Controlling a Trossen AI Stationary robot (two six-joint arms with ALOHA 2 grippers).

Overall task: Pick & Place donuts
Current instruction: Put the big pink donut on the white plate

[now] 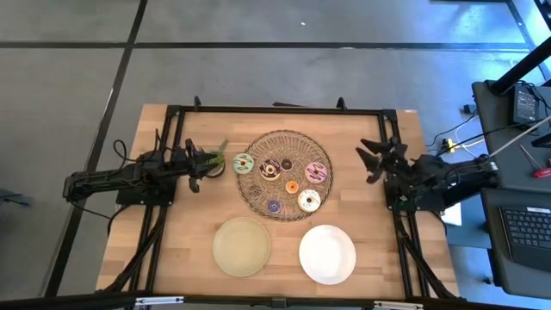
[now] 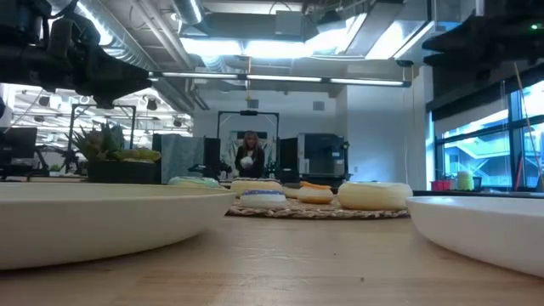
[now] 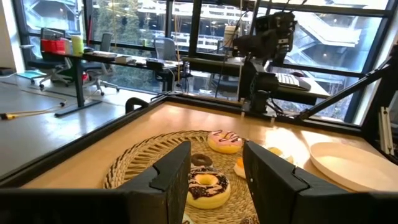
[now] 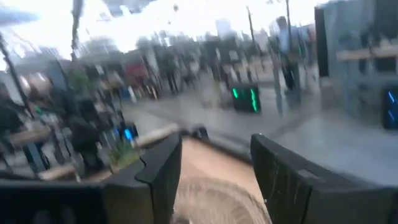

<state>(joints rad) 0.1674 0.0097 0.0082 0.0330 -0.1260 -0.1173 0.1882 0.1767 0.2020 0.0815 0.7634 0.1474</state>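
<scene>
Several toy donuts lie on a round woven mat (image 1: 284, 146) at the table's middle: green-iced (image 1: 243, 163), brown (image 1: 269, 170), pink (image 1: 316, 172), white (image 1: 309, 201), and tiny orange (image 1: 292, 187) and purple (image 1: 274, 206) ones. My left gripper (image 1: 200, 165) is open and empty, just left of the mat. In its wrist view (image 3: 216, 155) the brown donut (image 3: 207, 186) shows beyond the fingers. My right gripper (image 1: 376, 160) is open and empty, above the table right of the mat, and its wrist view (image 4: 216, 146) looks toward the mat (image 4: 211, 202).
A pale green plate (image 1: 242, 246) and a white plate (image 1: 327, 254) lie near the front edge. A small potted plant (image 1: 217, 155) stands next to my left gripper. A dark frame (image 1: 284, 109) rims the table. A person (image 2: 249, 157) stands far behind.
</scene>
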